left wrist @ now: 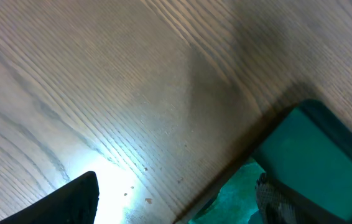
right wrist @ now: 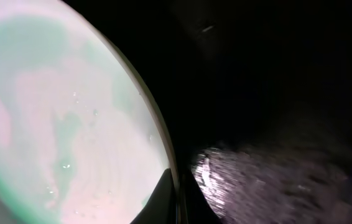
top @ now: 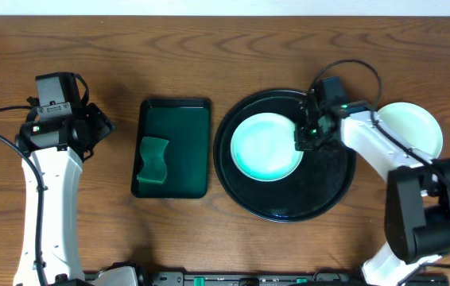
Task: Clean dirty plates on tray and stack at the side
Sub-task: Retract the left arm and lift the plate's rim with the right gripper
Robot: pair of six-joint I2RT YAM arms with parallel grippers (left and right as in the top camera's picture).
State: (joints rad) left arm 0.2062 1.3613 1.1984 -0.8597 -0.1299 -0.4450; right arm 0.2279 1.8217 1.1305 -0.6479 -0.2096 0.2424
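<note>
Large round glossy black tray (top: 289,213): sitting toward the near edge of the brown wooden tabletop (top: 209,48), carrying a single plate, the rest of its floor showing bare.
Dark green rectangular tray (top: 185,127): lying left of the black tray, apart from it, holding a green wavy sponge (top: 153,159) at its left end, with nothing touching the sponge.
Small round pale mint plate (top: 266,147): resting on the left half of the black tray. Showing greenish patches and droplets in the right wrist view, though dirt and tint are proving hard to tell apart.
Right tool (top: 303,139): reaching over the black tray, pinching narrow on the right rim of that mint plate.
Left tool (top: 104,125): hovering over bare tabletop left of the green tray, standing wide, holding nothing.
Second pale round plate (top: 416,131): lying on the tabletop just right of the black tray, partly hidden under the right arm. Looking like the side stack, though one plate or several is not telling from above.
Progress: appearing far along, with only this last plate remaining on the black tray.
Left to do: probably lifting it clear, wiping if needed, and setting it onto the side stack.
</note>
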